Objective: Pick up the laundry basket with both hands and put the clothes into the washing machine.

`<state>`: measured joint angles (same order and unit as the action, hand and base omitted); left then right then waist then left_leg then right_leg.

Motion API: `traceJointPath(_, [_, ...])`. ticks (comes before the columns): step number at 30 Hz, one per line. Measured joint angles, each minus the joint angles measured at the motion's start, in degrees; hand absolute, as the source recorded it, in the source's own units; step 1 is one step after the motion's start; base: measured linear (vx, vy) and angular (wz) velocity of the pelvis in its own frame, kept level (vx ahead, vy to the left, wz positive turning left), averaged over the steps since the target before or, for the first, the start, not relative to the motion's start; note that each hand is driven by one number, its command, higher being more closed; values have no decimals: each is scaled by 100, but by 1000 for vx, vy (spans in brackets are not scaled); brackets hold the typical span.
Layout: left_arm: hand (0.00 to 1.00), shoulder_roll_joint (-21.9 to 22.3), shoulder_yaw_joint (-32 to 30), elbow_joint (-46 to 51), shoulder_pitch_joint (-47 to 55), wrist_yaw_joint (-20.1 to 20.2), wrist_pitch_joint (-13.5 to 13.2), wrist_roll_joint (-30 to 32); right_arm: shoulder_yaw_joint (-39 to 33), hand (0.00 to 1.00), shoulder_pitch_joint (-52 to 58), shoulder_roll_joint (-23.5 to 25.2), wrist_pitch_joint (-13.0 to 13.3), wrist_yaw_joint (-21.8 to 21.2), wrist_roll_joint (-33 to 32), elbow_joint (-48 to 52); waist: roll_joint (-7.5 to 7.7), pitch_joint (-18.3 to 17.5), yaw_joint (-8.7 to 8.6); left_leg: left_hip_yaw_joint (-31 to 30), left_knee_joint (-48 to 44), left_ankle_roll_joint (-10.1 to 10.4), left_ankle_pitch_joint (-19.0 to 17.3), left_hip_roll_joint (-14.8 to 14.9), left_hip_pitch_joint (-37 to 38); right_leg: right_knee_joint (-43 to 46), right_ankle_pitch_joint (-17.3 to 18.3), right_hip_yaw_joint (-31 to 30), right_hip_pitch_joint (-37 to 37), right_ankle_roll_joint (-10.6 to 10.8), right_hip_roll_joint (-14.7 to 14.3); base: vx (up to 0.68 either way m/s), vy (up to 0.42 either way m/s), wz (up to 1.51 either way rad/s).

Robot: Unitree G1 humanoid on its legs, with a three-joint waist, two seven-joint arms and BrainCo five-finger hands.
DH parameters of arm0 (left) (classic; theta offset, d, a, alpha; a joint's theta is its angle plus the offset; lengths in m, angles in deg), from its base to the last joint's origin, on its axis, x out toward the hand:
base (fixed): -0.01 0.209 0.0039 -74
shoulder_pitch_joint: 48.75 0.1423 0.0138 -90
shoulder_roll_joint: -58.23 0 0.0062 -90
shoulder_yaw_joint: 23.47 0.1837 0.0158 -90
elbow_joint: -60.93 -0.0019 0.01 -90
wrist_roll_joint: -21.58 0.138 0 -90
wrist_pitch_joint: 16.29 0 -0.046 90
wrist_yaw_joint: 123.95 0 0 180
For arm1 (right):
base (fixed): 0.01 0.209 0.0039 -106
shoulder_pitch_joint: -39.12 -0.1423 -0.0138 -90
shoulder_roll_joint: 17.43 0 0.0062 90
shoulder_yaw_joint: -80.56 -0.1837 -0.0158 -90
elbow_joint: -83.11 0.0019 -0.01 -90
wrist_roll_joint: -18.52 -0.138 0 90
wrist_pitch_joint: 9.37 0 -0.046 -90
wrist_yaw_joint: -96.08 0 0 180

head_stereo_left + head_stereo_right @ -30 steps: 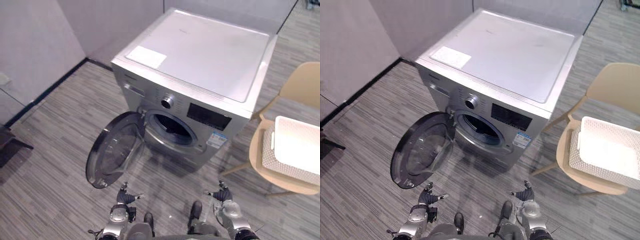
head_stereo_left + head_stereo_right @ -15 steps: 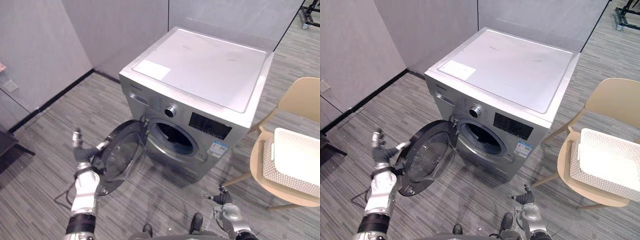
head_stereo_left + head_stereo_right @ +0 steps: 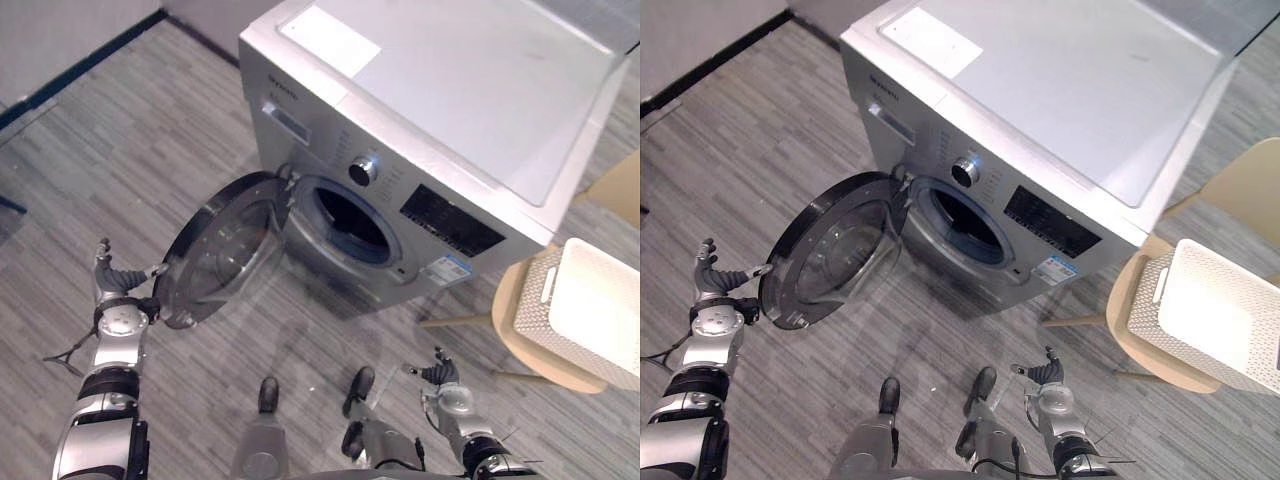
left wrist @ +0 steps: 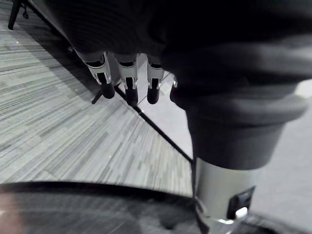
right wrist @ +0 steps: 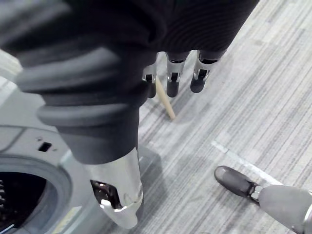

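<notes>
The white laundry basket (image 3: 1208, 318) is seen resting on a chair (image 3: 520, 320) beside the washing machine (image 3: 440, 110), door (image 3: 825, 255) open; neither released hand, left (image 3: 712, 285) or right (image 3: 1042, 372), grasps it. Closing the door remains.

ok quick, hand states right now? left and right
Left hand: open, fingers relaxed, holding nothing, beside the rim of the washing machine door.
Right hand: open, fingers straight, empty, low over the floor.
</notes>
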<state>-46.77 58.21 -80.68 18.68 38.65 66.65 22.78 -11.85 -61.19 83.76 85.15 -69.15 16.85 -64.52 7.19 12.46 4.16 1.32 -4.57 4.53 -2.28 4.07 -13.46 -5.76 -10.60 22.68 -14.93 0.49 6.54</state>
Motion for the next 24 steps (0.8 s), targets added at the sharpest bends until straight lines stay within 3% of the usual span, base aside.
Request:
traceJointPath(2, [0, 329, 299, -223, 2, 179, 25, -20, -12, 0, -109, -7, 0, 2, -4, 10, 13, 45, -8, 66, -57, 0, -3, -2, -143, 1, -70, -105, -159, -29, 5, -51, 26, -13])
traceJointPath(3, [0, 552, 210, -227, -11, 37, -15, -66, -111, 0, -132, 4, 1, 5, -11, 30, 6, 69, 19, 80, -136, 0, -8, -6, -261, 1, -89, -125, -251, -45, 11, -44, 30, -6])
traceJointPath(8, [0, 782, 669, -278, 171, 124, 19, -64, -230, 0, -265, 2, -11, 6, -55, 53, -23, 116, 153, 197, -320, -6, -48, 11, -402, 1, -134, -250, -341, -26, 13, -41, 13, -7])
traceJointPath(14, [0, 1429, 2195, 58, 249, 467, 31, -62, -230, 0, -456, 87, -8, 7, -99, 86, -37, 120, 114, 390, -386, -14, -56, -67, -475, 2, -200, -551, -482, 111, 87, -40, 52, -12])
traceJointPath(19, [0, 2129, 3325, 592, 246, 576, 29, -192, -240, 0, -504, 232, -46, 34, -125, 86, -78, 104, -128, 628, -372, -25, -64, -91, -335, 3, -267, -815, -498, 154, 96, 33, 29, -23])
traceJointPath(22, [0, 2549, 4213, 897, -190, 603, -1, -518, -242, 0, -553, 247, -79, 157, -247, 74, -208, 99, -266, 882, -372, -104, -128, -112, -185, 4, -347, -1096, -490, 212, 97, 60, 37, -46])
traceJointPath(24, [0, 3075, 4669, 1192, -797, 585, -92, -715, -229, 0, -510, 266, -86, 172, -277, 101, -309, 85, -448, 1223, -626, -127, -378, -26, -108, 4, -389, -1454, -490, 262, 54, 41, 32, -72])
